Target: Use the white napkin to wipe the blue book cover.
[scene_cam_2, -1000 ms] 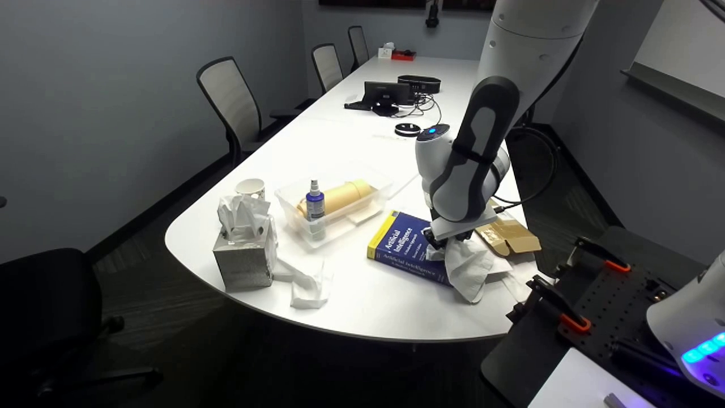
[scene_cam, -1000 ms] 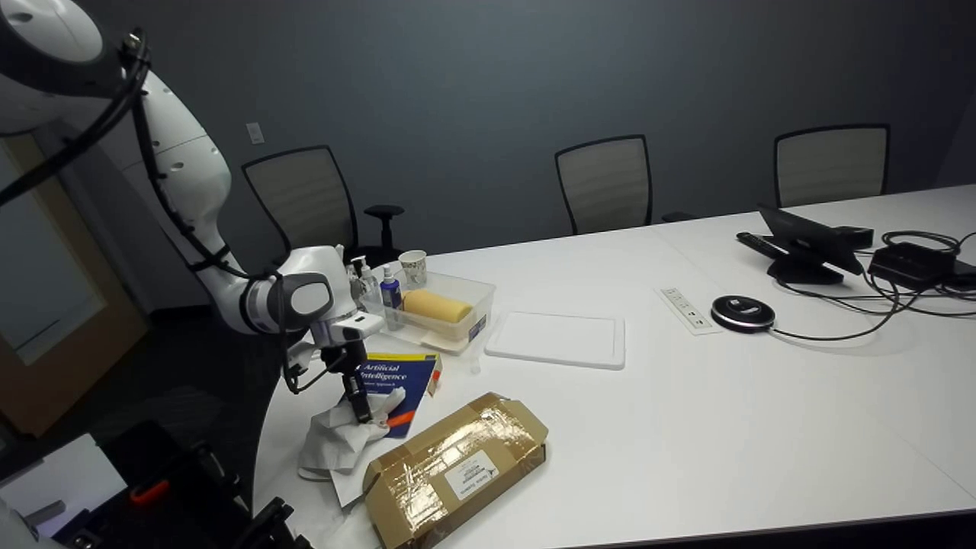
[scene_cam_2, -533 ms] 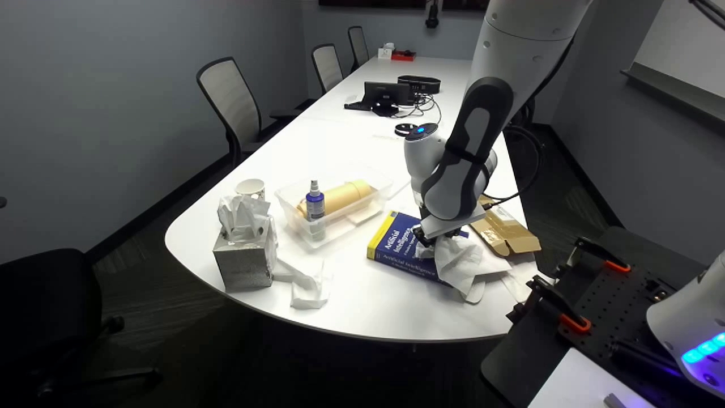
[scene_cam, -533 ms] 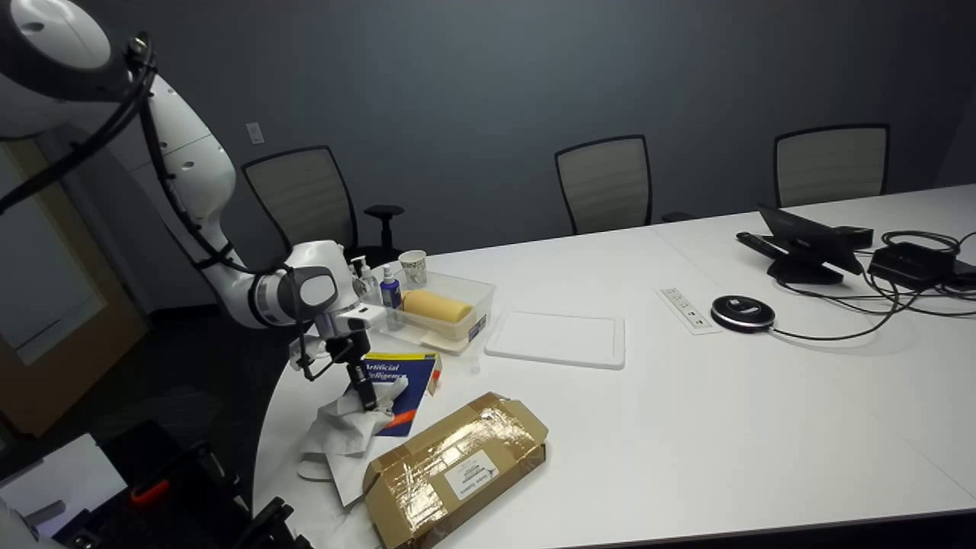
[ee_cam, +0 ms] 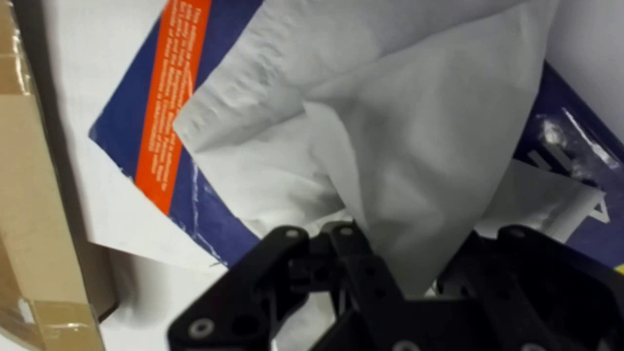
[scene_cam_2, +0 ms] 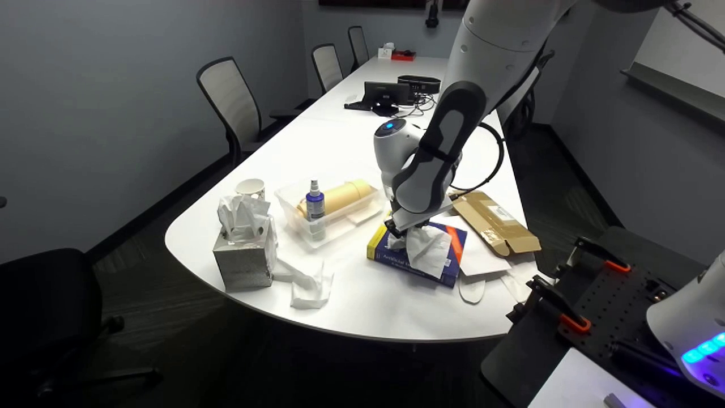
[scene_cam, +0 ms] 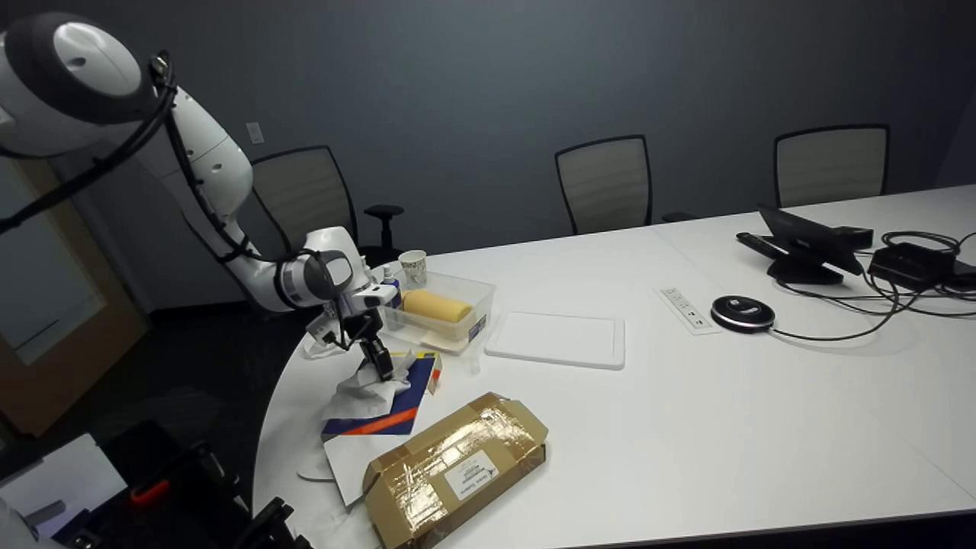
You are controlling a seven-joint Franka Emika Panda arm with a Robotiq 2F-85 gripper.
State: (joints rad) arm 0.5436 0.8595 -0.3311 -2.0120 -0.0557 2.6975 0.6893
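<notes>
The crumpled white napkin (scene_cam: 366, 398) lies draped over the middle of the blue book cover (scene_cam: 415, 387), also in an exterior view (scene_cam_2: 429, 250). My gripper (scene_cam: 386, 374) is over the book, shut on the napkin, with its fingers pointing down. In the wrist view the napkin (ee_cam: 414, 126) rises between the fingers (ee_cam: 419, 243) and hides most of the cover (ee_cam: 122, 122). The fingertips are hidden by the cloth. The book's orange stripe (scene_cam_2: 455, 241) shows uncovered, and part of the yellow band (scene_cam: 427, 355) shows too.
A tan-gold package (scene_cam: 457, 465) lies beside the book, with a flat white sheet (scene_cam: 352, 461) between them. A clear bin (scene_cam: 484, 314) with a yellow roll (scene_cam: 436, 305) and a blue spray bottle (scene_cam_2: 315, 205) stands nearby. A tissue box (scene_cam_2: 244, 265) and loose tissue (scene_cam_2: 310, 289) are near the table edge.
My gripper has moved with the napkin from the orange-stripe end towards the yellow-band end of the book. The orange stripe is now uncovered and the title is hidden.
</notes>
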